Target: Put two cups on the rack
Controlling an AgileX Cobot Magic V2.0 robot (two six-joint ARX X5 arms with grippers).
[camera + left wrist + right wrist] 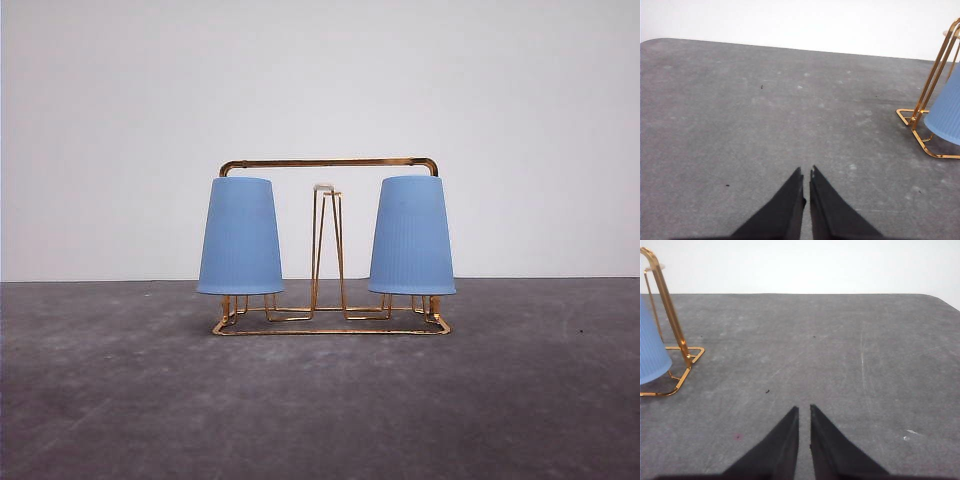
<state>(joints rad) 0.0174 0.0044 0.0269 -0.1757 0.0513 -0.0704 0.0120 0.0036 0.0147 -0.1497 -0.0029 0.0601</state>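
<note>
Two light-blue ribbed cups hang upside down on the gold wire rack [330, 164] in the front view: one cup [240, 236] on its left prongs, the other cup [412, 236] on its right prongs. Between them the middle prongs stand bare. In the left wrist view my left gripper [806, 174] is shut, empty, low over the grey table, well away from the rack [929, 95] and a cup's rim [946, 116]. My right gripper [804, 409] is likewise shut with nothing in it, apart from the rack [671, 317] and cup [651, 352].
The grey table [320, 400] stretches bare in front of the rack. A white wall stands right behind it. The table's rounded far corners show in both wrist views.
</note>
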